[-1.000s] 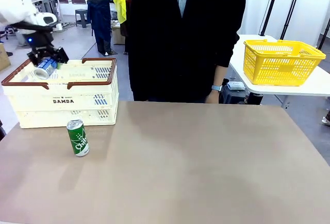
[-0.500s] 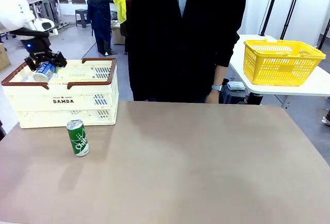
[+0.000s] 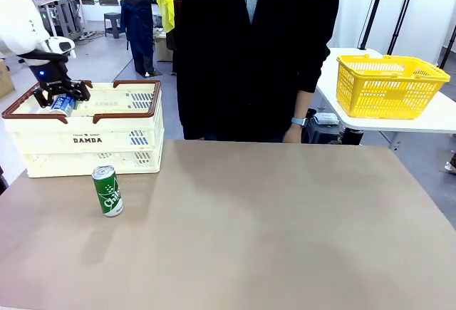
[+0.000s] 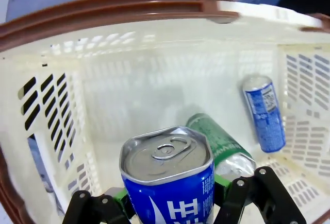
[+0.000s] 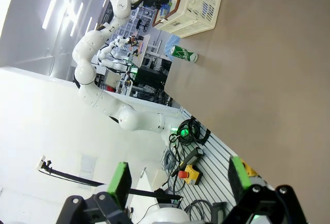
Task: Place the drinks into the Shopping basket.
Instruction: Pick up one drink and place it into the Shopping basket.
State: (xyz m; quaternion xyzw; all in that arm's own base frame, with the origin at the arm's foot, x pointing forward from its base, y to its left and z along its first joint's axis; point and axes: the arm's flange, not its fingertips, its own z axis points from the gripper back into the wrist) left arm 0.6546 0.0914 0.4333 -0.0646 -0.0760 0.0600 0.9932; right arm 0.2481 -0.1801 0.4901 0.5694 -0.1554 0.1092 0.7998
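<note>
The Shopping basket (image 3: 85, 139), cream with a brown rim, stands at the table's far left. My left gripper (image 3: 60, 95) hangs over its left end, shut on a blue drink can (image 3: 63, 103) at rim height. In the left wrist view that can (image 4: 167, 180) sits silver top up between the fingers (image 4: 263, 193), above the basket floor (image 4: 129, 95), where a green can (image 4: 221, 147) and another blue can (image 4: 264, 113) lie. A green can (image 3: 107, 191) stands upright on the table in front of the basket. My right gripper (image 5: 180, 183) is open, with nothing between its pads.
A person in a dark jacket (image 3: 256, 53) stands at the far edge, one hand hanging by the table. A yellow mesh basket (image 3: 388, 85) sits on a white side table at the right. The right wrist view shows the basket (image 5: 191, 2) and green can (image 5: 183, 54) far off.
My left gripper has sunk a little toward the basket's left end, carrying the blue can from above the rim to rim height. The green can on the table has not moved.
</note>
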